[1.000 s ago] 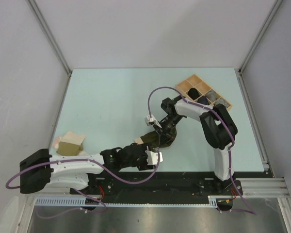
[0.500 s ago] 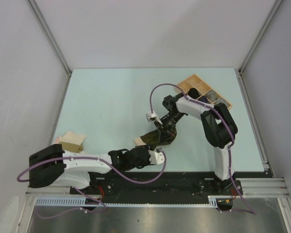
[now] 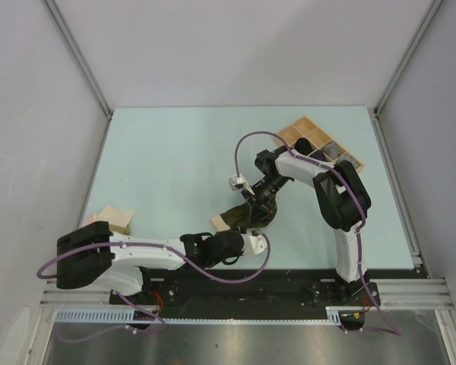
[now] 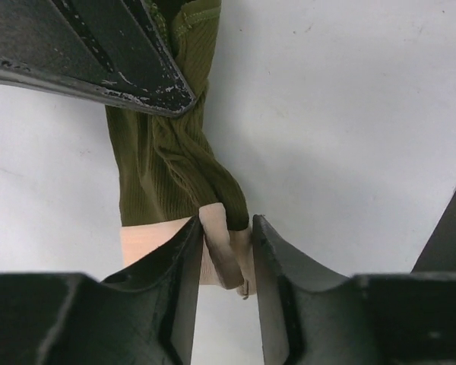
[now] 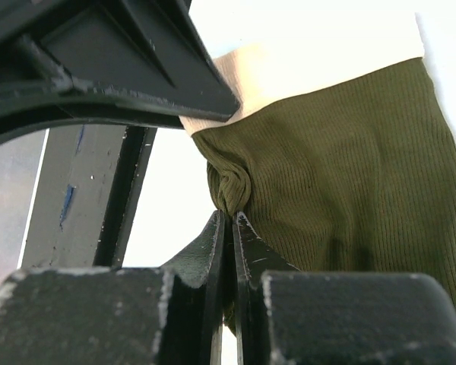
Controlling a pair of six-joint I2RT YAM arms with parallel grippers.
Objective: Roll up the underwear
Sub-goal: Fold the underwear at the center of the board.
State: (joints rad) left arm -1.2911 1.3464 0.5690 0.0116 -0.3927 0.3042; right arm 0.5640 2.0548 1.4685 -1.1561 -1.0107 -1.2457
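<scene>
Left fingers (image 4: 178,277) closing and right fingers (image 5: 204,255) tight on olive underwear (image 4: 159,167), mostly hidden overhead.

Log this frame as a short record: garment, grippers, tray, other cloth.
garment: olive underwear, beige waistband, stretched between the two grippers
left gripper: closing on the waistband's folded edge
right gripper: shut on a pinch of olive fabric
tray: wooden compartment tray, far right, some cells holding dark cloth
other cloth: beige pile at the table's left edge

Olive underwear (image 5: 349,152) partly hidden by the grippers
</scene>
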